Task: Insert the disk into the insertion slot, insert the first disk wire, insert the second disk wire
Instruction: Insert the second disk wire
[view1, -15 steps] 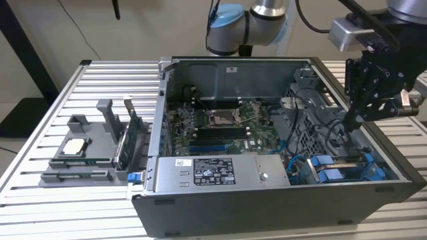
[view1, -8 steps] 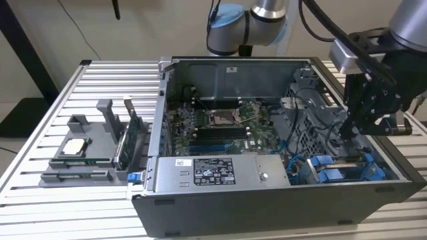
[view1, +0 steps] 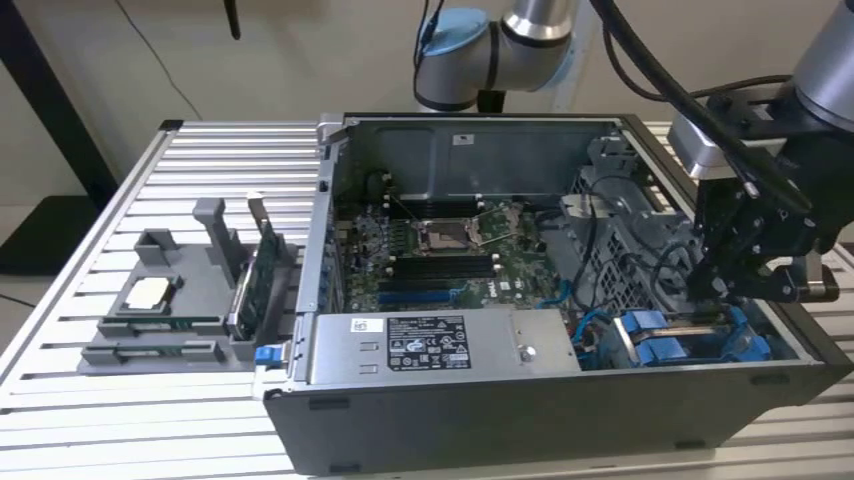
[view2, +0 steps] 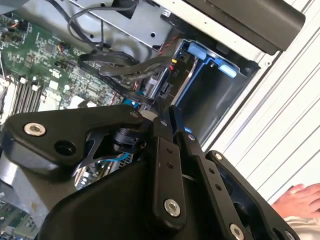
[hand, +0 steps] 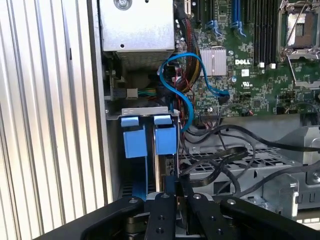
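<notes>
The disk, in its blue carrier, sits inside the insertion slot at the front corner of the case on the exterior view's right, beside a second blue carrier. My gripper hangs right over the disk's inner end, fingers pressed together on the black plug of a disk wire. In the second wrist view the gripper tips meet at that plug next to the disk, and the slot wall is dark beyond it. The exterior view shows the gripper above the blue carriers.
The motherboard fills the case floor, and the power supply runs along the front. Blue and black cables loop beside the drive cage. A grey fixture with parts stands on the slatted table. A person's hand rests outside the case.
</notes>
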